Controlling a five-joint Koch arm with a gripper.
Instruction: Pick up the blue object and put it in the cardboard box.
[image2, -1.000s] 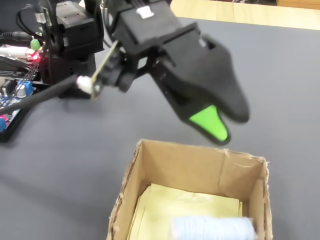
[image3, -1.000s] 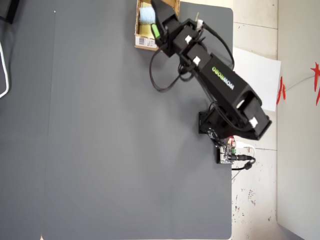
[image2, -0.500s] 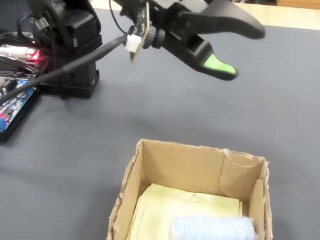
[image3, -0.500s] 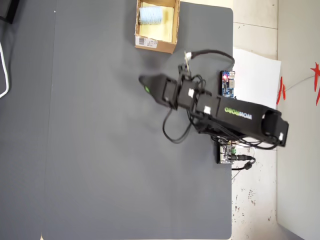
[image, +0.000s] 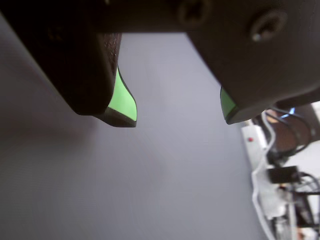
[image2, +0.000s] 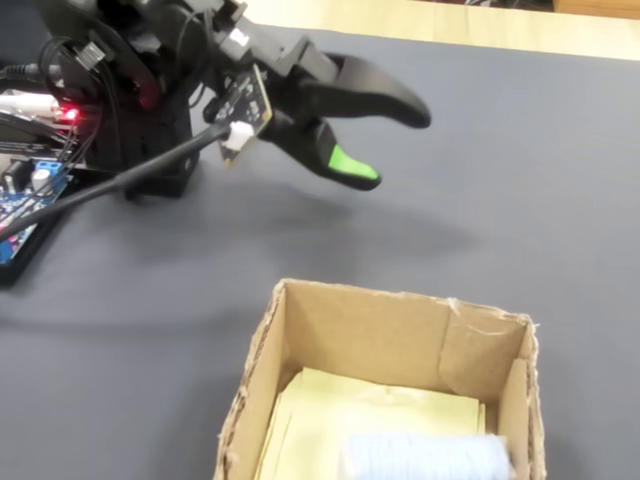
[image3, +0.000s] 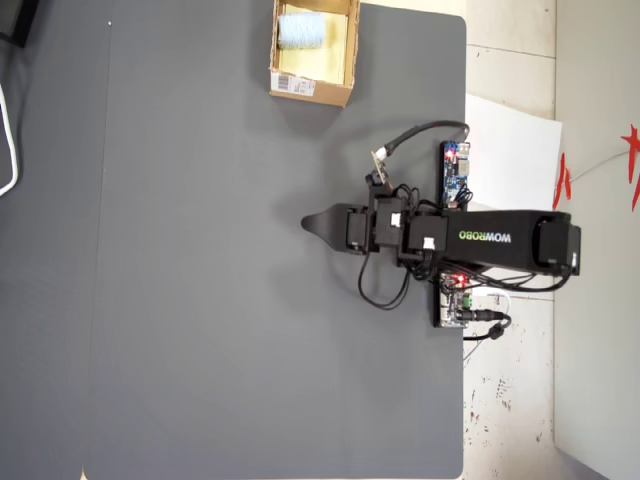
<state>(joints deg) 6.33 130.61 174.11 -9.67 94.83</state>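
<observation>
The blue object (image2: 425, 458) is a pale ribbed roll lying inside the cardboard box (image2: 370, 330), on its yellowish floor. The overhead view has the blue object (image3: 300, 30) in the far end of the cardboard box (image3: 312, 88), at the mat's top edge. My gripper (image2: 395, 148) hangs above the grey mat, well apart from the box, and is open with nothing between its green-padded jaws. The wrist view shows the gripper (image: 177, 116) with a wide gap and only bare mat beneath. Seen from overhead, the gripper (image3: 308, 222) points left at mid-mat.
The arm's base and a circuit board (image3: 456, 172) with cables sit at the mat's right edge in the overhead view. A white power strip (image: 255, 145) and wires show at the wrist view's right. Red-lit electronics (image2: 60, 112) stand behind the arm.
</observation>
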